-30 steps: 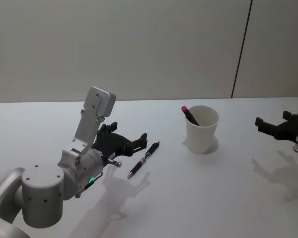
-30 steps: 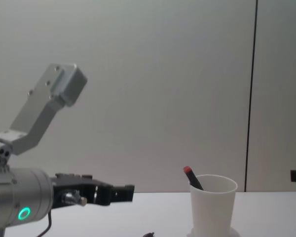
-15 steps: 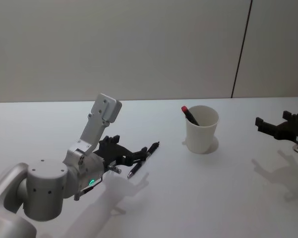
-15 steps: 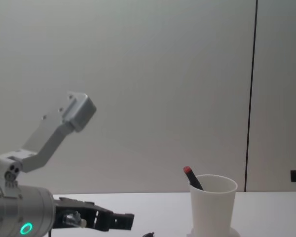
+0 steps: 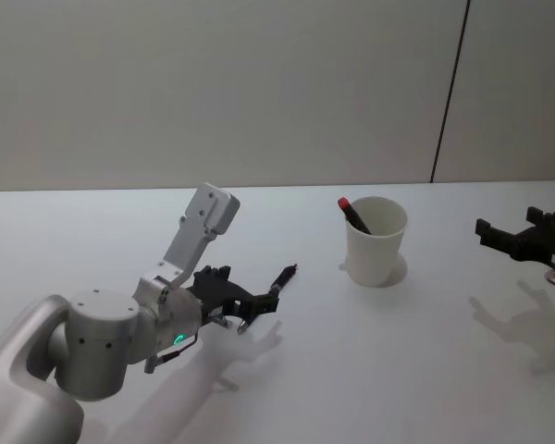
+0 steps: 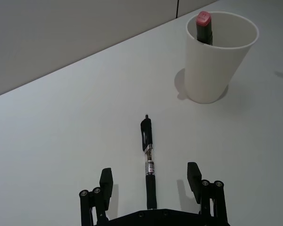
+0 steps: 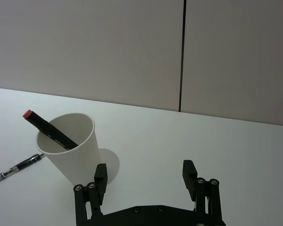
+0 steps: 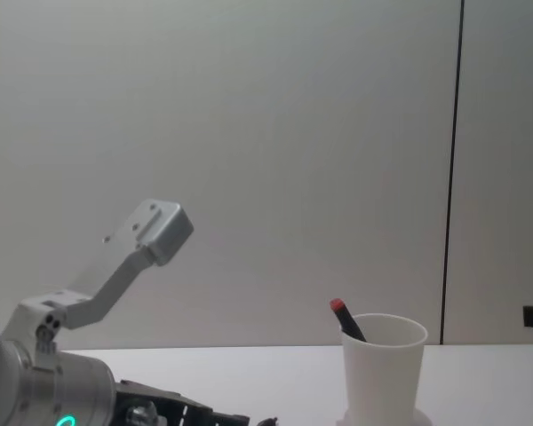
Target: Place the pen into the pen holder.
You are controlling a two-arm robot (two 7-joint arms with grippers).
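Left gripper (image 5: 259, 307) has dropped and pushed forward over the last second. It was high and beside the slim black click pen (image 5: 284, 276); now it's lower but still above the white table (image 5: 398, 351), coming down over the pen's near end. In the chest view it has sunk to the bottom edge (image 8: 191, 417). My read: approach is still under way and the gripper must go lower before the grasp. The pen hasn't moved.

Left wrist view gives what the head view can't. The jaws are spread, one finger on each side of the barrel (image 6: 148, 155), a clear gap on both sides and nothing pinched. The pen runs roughly down the centreline of the gripper (image 6: 150, 176), clip end pointing away. From the head, the gripper body hides the near half of the pen.

The pen lies flat on the table, well apart from the plain white tapered paper cup (image 5: 376, 245) to its right. The cup already holds a black marker with a red cap (image 5: 351, 213). The right wrist view shows the marker (image 7: 47, 129) leaning against the rim, so the open space is on the other side.

Right gripper (image 5: 507, 222) is parked at the far right, jaws released (image 7: 145, 170), holding nothing.
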